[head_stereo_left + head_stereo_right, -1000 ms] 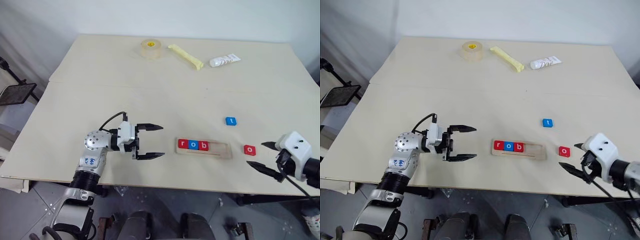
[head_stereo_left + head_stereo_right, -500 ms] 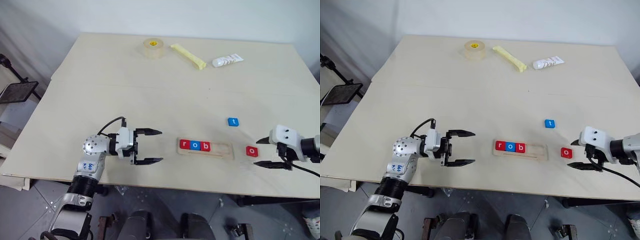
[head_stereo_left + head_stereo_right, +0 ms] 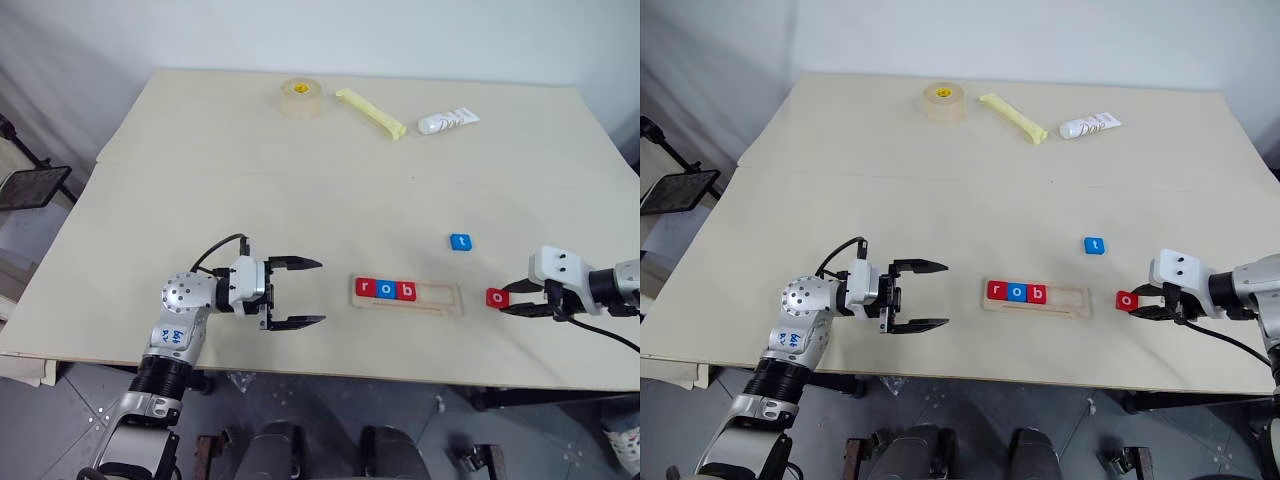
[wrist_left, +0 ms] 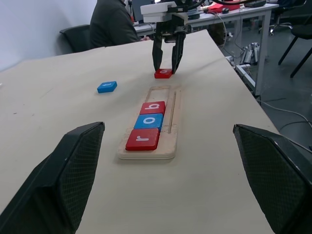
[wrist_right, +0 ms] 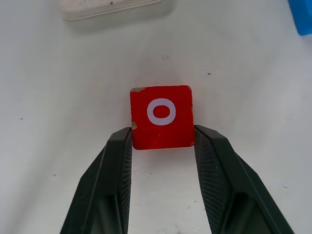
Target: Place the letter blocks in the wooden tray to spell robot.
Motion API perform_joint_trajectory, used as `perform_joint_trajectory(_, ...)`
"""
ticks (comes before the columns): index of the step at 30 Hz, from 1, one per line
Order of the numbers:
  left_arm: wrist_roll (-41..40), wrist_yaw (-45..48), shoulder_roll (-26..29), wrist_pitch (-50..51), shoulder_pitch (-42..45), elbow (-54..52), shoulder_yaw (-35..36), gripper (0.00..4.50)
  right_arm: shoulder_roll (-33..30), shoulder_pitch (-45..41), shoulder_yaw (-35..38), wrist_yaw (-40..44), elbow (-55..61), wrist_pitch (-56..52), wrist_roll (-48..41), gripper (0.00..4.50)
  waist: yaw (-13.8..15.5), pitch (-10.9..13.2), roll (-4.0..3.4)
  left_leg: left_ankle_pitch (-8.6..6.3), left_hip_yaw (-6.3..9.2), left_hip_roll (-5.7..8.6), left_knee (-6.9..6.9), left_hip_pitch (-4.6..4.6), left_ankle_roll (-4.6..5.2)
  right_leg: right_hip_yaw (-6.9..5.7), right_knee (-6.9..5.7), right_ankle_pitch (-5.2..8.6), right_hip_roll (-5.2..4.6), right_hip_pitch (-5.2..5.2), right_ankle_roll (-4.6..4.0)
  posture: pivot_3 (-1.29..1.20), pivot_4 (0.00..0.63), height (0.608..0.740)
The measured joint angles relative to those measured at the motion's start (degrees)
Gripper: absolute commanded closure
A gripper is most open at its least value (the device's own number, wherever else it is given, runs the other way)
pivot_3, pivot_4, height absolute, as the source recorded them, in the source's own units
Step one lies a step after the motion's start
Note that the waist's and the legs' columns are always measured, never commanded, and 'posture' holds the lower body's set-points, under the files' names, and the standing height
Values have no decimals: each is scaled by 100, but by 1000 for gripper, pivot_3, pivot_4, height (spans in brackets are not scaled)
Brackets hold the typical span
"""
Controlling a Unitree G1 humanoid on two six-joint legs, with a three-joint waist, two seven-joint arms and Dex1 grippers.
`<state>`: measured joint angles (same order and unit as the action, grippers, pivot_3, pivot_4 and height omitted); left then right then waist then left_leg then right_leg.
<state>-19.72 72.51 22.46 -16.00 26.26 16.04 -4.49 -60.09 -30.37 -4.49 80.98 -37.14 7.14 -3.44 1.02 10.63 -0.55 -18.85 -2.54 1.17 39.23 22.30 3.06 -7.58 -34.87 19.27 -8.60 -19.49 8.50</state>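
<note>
My right pincer (image 5: 162,146) has closed about halfway, fingers pinching the red "o" block (image 5: 161,116). It lies just right of the tray (image 3: 440,298), whose long axis runs left-right; slot after "b" free.

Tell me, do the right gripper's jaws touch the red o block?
Touching. The right wrist view shows the red o block pinched between both jaws, without gaps.

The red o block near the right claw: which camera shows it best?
The right wrist view: the red o block sits large and square-on, its white letter clear, between the right claw's fingers. Both head views show it as a small tile right of the wooden tray. The left wrist view shows it far off, beyond the tray.
</note>
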Motion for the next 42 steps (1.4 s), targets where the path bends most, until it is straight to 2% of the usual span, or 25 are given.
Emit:
perform_joint_trajectory(6,8,0,-33,-14,95,87,-9,0,-2,36,46,-27,377,-420,-29,3055,3,0,-1,0,0,0,0,3,0,0,-1,0,0,-6,0,0,150,740)
perform_joint_trajectory(13,53,24,-205,-129,404,528,-57,0,-204,-22,232,4,2407,-2196,-504,3055,32,2,-4,-1,3,1,0,7,-1,-1,-6,0,0,-12,0,0,150,740)
perform_joint_trajectory(17,87,46,-250,-217,487,685,-68,0,-173,-147,62,6,2986,-2640,-570,3055,46,2,-3,-1,7,6,0,9,-1,-1,-5,0,-2,-11,0,0,150,740)
perform_joint_trajectory(23,130,92,-374,-322,537,799,-119,0,276,-589,-534,1,3050,-2869,-433,3055,28,2,-3,-1,7,4,-1,10,-1,-2,-7,0,-1,-15,0,0,150,740)
perform_joint_trajectory(28,137,105,-369,-352,583,820,-114,0,376,-693,-840,46,3071,-2839,-355,3055,41,2,-3,-1,13,7,-1,12,-1,-4,-11,0,-2,-15,0,0,150,740)
perform_joint_trajectory(42,146,95,-357,-351,508,774,-114,0,435,-690,-1088,77,3015,-2707,-78,3055,29,2,-3,-1,13,7,-2,12,-1,-5,-10,0,-2,-16,0,0,150,740)
